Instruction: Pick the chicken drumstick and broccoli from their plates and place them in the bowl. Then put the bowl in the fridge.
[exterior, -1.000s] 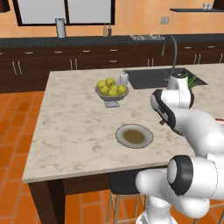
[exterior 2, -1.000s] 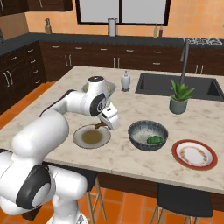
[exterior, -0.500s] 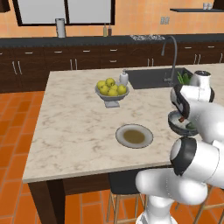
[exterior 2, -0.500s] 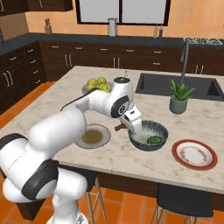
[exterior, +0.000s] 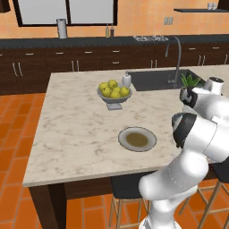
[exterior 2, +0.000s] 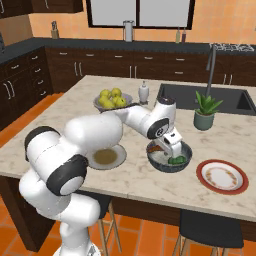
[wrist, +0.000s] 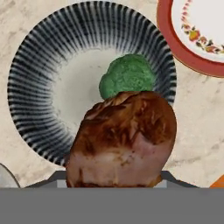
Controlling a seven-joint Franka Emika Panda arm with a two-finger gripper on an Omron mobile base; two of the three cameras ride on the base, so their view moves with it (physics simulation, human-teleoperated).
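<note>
drumstick (wrist: 124, 140) sits clamped in the gripper (exterior 2: 170, 146), hanging over the bowl (exterior 2: 169, 156) — in the hand view its meaty end covers the near rim. broccoli (wrist: 127, 76) lies inside the bowl on the pale speckled bottom. the grey plate (exterior 2: 105, 156) rests just left of the bowl, the red-rimmed plate (exterior 2: 221, 176) just right — both on the counter (exterior 2: 75, 115).

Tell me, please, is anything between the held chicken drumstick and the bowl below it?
Nothing visible blocks it. The chicken drumstick hangs over the bowl; inside lies only the broccoli, off to one side, leaving pale floor free.
</note>
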